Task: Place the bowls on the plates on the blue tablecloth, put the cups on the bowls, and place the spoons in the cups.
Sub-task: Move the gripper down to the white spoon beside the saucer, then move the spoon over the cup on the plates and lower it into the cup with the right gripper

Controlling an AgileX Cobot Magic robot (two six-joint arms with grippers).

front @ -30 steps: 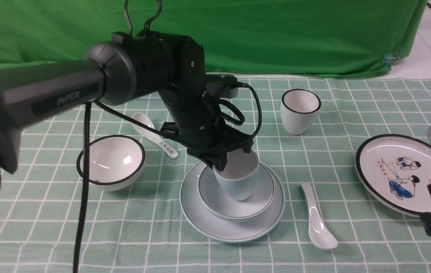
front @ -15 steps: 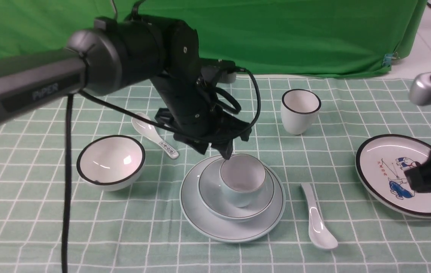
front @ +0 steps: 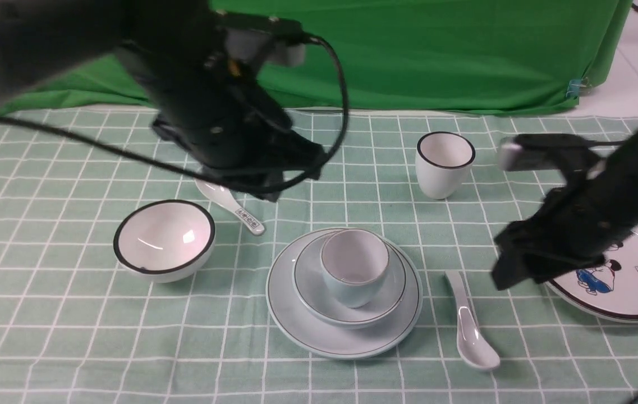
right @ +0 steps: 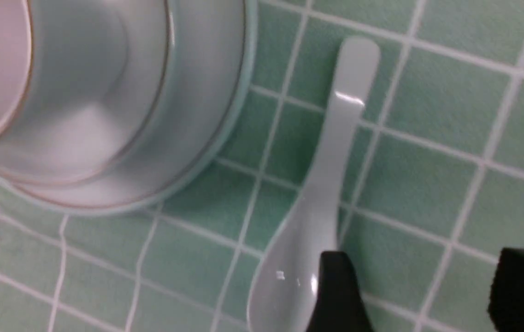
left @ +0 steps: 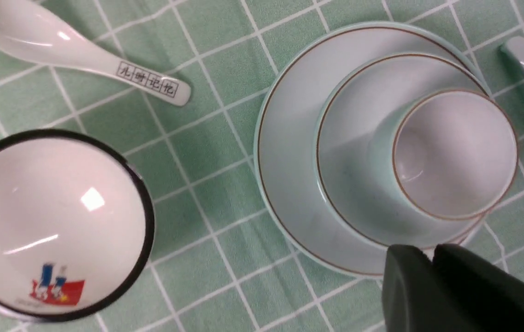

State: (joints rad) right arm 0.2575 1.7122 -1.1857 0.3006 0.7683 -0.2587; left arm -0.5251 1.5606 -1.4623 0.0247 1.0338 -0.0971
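The pale blue cup (front: 352,268) stands in the pale blue bowl (front: 310,286) on the pale blue plate (front: 296,331), mid-tablecloth (front: 72,336). My left gripper (front: 268,193) is shut and empty, raised behind and left of the stack; its closed tips (left: 432,251) show over the plate's edge. The white black-rimmed bowl (front: 164,238) sits at left, the printed spoon (front: 229,205) behind it. My right gripper (front: 506,278) is open (right: 425,263), just right of the plain spoon (front: 467,322), one finger over its scoop (right: 289,276). The white cup (front: 445,163) and the cartoon plate (front: 633,286) are at right.
The bright green backdrop cloth (front: 436,50) hangs behind the table. The left arm's cable (front: 341,95) loops above the printed spoon. The right arm covers part of the cartoon plate.
My left gripper let go of the pale blue cup, which now stands in the bowl, and rose back and left. My right arm swung in from the right to the plain spoon.
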